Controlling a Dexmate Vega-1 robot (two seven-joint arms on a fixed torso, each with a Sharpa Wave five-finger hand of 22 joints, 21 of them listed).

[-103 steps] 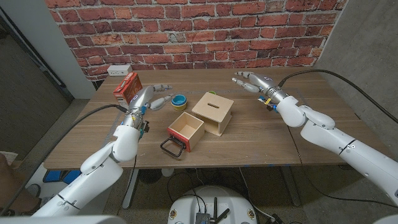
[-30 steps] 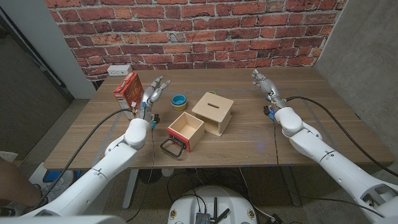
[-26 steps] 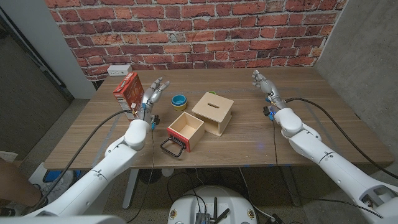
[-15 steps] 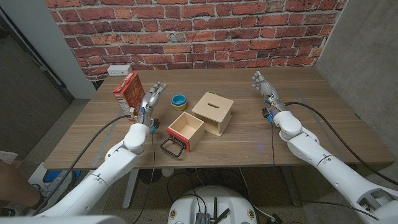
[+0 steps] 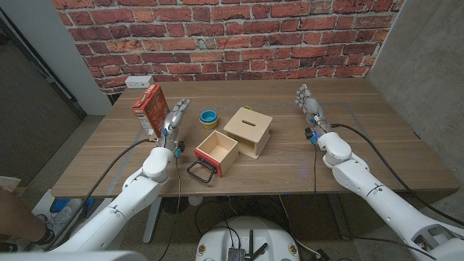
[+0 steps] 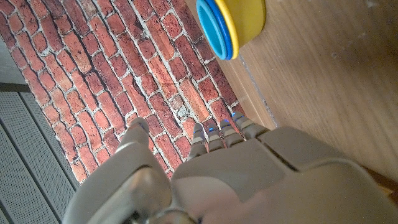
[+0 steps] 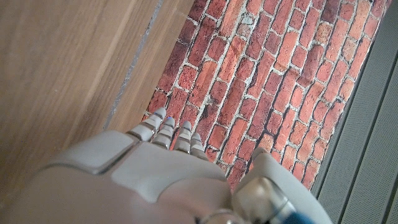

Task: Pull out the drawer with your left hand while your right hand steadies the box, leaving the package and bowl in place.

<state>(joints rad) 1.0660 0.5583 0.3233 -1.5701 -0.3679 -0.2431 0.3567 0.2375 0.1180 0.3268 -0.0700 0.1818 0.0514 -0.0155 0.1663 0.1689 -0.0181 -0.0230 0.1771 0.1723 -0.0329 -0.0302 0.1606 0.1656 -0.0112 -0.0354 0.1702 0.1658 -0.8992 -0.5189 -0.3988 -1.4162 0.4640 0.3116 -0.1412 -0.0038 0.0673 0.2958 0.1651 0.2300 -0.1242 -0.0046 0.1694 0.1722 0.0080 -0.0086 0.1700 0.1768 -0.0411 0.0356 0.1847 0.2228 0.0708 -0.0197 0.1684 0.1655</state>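
Observation:
The wooden box stands mid-table with its drawer pulled out toward the front; the drawer has a red front and a black handle. A blue and yellow bowl sits behind the drawer, and a red package stands upright at the left. My left hand is raised between package and bowl, fingers apart, holding nothing. Far right of the box, my right hand is lifted with its fingers extended and nothing in it.
A brick wall runs behind the wooden table. A white power outlet sits at the table's back left. A grey wall stands on the right.
My left arm has shifted right, my right arm has drawn back toward the table's front and both hands have turned more upright. Box, drawer, bowl and package have not moved.

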